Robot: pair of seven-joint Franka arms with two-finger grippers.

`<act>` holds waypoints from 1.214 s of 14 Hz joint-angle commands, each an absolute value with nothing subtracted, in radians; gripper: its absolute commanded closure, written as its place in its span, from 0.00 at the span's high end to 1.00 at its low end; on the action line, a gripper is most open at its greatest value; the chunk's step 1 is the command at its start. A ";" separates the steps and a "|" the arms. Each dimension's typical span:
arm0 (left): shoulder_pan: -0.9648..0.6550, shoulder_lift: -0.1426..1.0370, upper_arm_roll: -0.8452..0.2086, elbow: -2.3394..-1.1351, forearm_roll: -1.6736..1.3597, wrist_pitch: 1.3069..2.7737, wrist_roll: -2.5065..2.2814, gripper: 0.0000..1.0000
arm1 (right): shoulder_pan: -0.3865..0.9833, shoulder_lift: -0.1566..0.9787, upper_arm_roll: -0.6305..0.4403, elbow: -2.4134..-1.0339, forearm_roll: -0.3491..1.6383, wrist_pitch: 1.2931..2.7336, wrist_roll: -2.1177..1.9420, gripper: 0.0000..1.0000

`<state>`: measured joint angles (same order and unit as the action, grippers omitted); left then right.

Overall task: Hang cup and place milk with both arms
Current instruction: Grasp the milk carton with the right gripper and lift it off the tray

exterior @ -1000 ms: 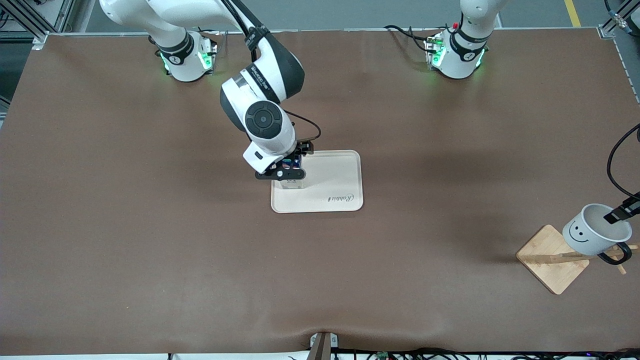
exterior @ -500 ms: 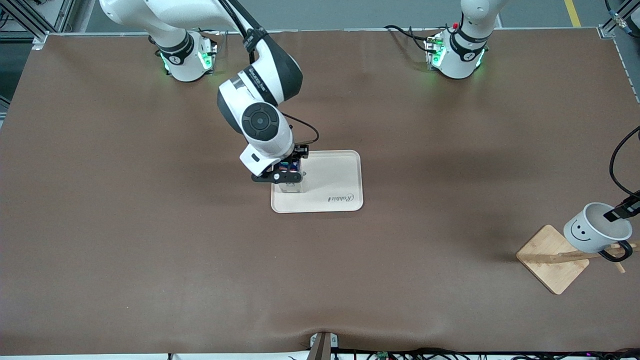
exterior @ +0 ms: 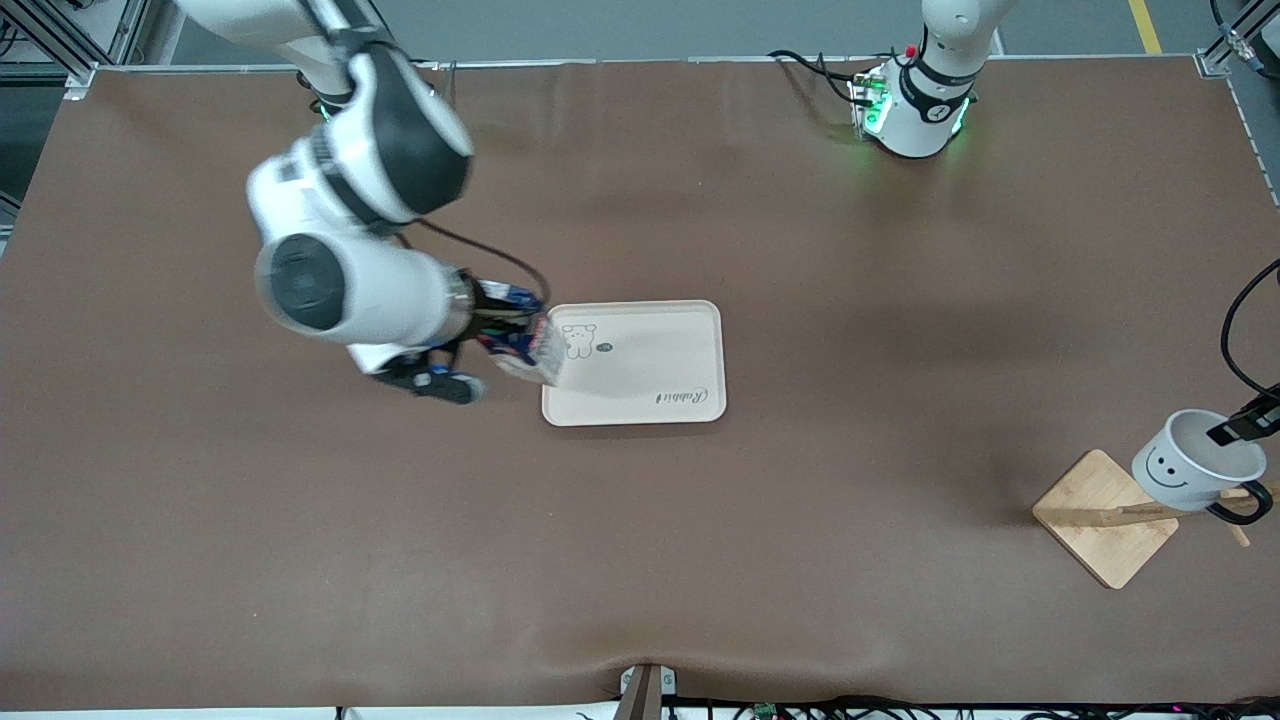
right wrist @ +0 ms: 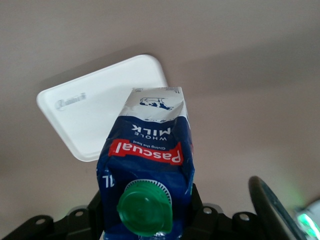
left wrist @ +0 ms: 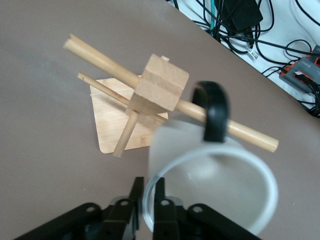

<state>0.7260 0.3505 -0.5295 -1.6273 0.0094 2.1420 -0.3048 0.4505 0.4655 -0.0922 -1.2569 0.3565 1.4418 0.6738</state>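
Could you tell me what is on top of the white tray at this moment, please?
The tray carries only its printed bear and lettering. The milk carton is tilted in the right gripper, its base over the tray's edge toward the right arm; whether it touches cannot be seen.

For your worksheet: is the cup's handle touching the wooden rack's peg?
Touching. The left wrist view shows the cup's black handle looped around the rack's peg and resting on it, with no gap.
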 commanded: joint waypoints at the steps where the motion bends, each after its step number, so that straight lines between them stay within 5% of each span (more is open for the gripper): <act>1: 0.719 0.367 -0.538 -1.614 0.006 2.146 -0.311 1.00 | 0.407 0.399 -0.078 -1.329 0.230 1.364 0.626 0.00; 6: 0.692 0.336 -0.548 -1.550 0.009 2.064 -0.311 1.00 | 0.250 0.190 -0.089 -1.698 0.083 1.503 0.254 0.00; 11: 0.602 0.292 -0.549 -1.502 0.102 1.884 -0.337 1.00 | -0.012 0.196 -0.091 -1.750 0.052 1.549 -0.046 0.00; 17: 0.520 0.264 -0.597 -1.411 0.237 1.658 -0.324 1.00 | -0.075 0.196 -0.091 -1.914 0.052 1.699 -0.186 0.00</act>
